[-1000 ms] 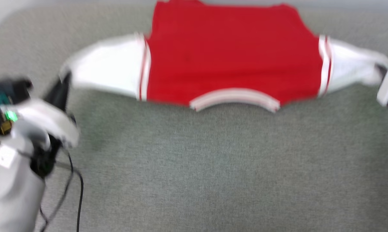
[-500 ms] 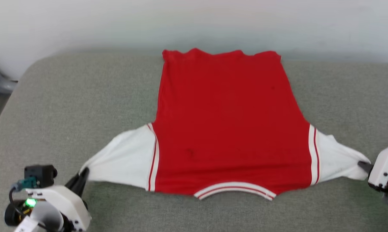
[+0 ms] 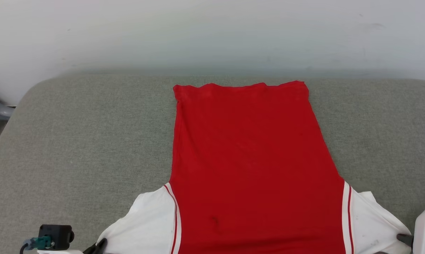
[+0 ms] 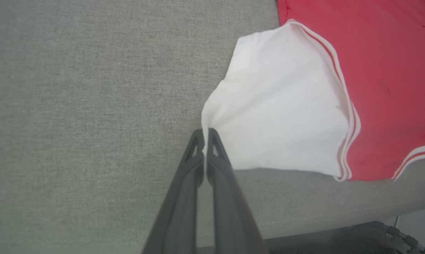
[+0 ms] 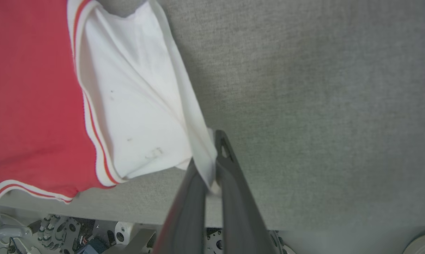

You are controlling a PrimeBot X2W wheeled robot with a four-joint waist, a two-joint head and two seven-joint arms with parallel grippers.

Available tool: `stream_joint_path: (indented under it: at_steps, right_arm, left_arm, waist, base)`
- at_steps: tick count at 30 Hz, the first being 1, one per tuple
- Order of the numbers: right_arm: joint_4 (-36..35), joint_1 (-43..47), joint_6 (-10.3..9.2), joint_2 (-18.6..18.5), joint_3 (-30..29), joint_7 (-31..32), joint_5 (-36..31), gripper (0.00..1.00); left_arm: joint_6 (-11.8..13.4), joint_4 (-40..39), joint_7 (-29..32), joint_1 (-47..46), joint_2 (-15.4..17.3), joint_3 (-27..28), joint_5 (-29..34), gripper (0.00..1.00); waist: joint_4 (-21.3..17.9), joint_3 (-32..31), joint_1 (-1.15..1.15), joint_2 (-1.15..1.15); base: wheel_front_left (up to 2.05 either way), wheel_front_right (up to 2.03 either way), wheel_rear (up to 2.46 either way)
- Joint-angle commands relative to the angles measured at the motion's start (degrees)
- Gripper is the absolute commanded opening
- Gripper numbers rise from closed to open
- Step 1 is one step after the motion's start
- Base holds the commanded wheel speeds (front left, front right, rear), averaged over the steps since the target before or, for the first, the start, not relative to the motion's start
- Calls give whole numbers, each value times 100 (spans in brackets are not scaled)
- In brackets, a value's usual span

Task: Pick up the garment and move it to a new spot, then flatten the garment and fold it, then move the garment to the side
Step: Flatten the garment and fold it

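Here, a smooth red garment (image 3: 247, 158) (white sleeves (image 4: 279, 116)) — on coarse grey upholstery (image 3: 74, 141).

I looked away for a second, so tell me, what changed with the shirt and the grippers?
The camera tilted up, and the grippers moved toward the robot. The shirt was dragged well toward the robot, its hem now clear of the cushion's back edge. Unchanged: left gripper and right gripper shut on the sleeves.

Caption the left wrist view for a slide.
Left gripper, jaws shut, pinching the garment's white sleeve tip over the grey cushion.
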Motion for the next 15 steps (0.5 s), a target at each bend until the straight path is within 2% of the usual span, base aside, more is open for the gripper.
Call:
stream_joint_path:
  at_steps: [1,3,5,6,7,8,15]
  right_arm:
    - [-88,88,-10,-66,-37,43,-21,0]
    - [-263,240,-10,-9,-81,168,-18,0]
    - [-433,326,-10,18,-132,252,9,0]
    - [-511,334,-10,33,-150,272,5,3]
    - [-596,322,-9,36,-161,254,-12,89]
    - [-667,307,-9,46,-182,253,-29,100]
    - [-1391,-94,-8,-84,-125,448,-76,100]
  left_arm:
    - [51,-75,13,22,38,30,-5,0]
    - [145,-278,70,97,74,-9,74,0]
    - [201,-563,151,110,-32,-78,19,0]
    - [217,-703,203,103,-74,-112,-12,0]
    - [234,-840,262,89,-63,-140,-4,0]
    - [273,-962,314,74,-57,-169,19,0]
    - [428,-1731,617,-126,72,-300,224,0]
  waist:
    - [2,9,1,0]
    - [4,29,1,0]
    - [19,74,1,0]
    - [33,92,1,0]
    - [49,110,1,0]
    - [66,134,1,0]
    - [273,495,1,0]
  base:
    - [0,0,0]
    - [0,0,0]
    - [0,0,0]
    - [0,0,0]
    - [0,0,0]
    - [0,0,0]
    - [0,0,0]
